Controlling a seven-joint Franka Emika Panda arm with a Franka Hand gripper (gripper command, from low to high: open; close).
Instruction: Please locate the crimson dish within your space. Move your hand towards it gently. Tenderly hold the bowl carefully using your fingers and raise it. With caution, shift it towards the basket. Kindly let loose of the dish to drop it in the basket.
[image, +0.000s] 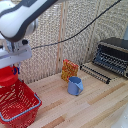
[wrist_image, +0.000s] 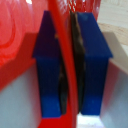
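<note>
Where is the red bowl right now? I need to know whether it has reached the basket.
The red bowl hangs at the exterior view's left, held by its rim in the pincer, just above the basket, not yet in it.

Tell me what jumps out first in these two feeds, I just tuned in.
The hand at the exterior view's left holds the crimson dish above the basket. In the wrist view the dark-blue fingers pinch the dish's rim, with basket lattice beyond. On the wooden table, a blue mug stands mid-table and a toaster oven sits at the right.
</note>
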